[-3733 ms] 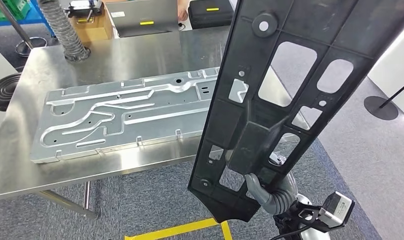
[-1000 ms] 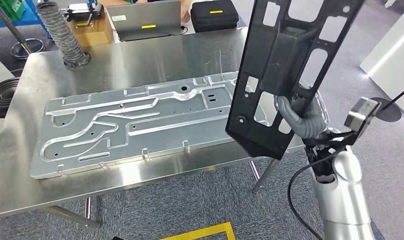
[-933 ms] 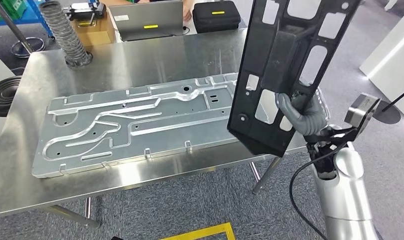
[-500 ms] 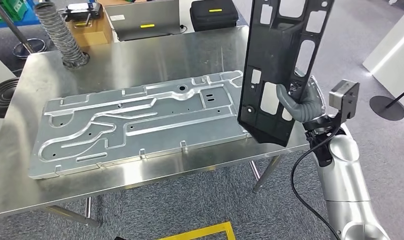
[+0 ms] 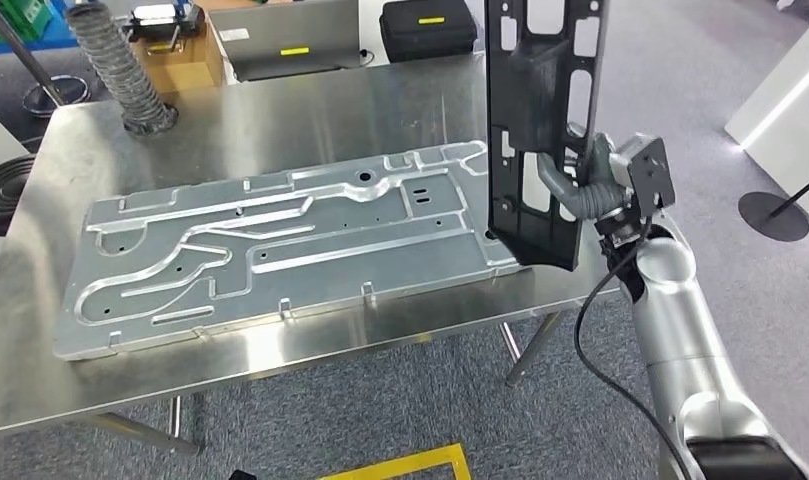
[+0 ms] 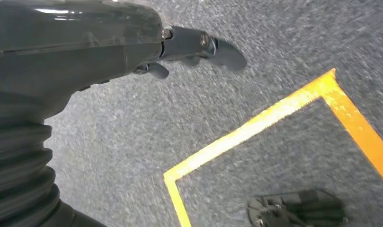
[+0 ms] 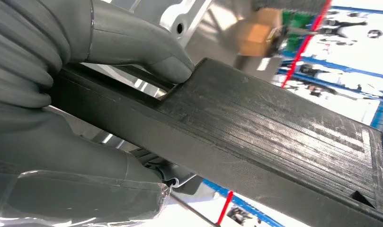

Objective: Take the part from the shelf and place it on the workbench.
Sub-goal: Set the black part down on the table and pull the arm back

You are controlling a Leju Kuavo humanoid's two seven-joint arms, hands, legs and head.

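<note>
One flat black plastic part (image 5: 537, 120), cut with slots, stands upright over the steel desk (image 5: 280, 110); my right fingers (image 5: 558, 188) clamp it near its lower end, left fingers (image 6: 199, 45) hang loosely spread.

**Black part held upright over the counter's right end**

The part (image 5: 540, 120) is a long, flat black plastic panel with ribbed edges, several rectangular and oval cut-outs and a raised box-like block along its middle. It stands nearly upright, its face turned to the head camera, its top running out of the picture. The right hand (image 5: 578, 178) grips it near its lower end. Its lower end hangs at the right end of the steel counter (image 5: 280, 120); whether it touches cannot be told.
</note>
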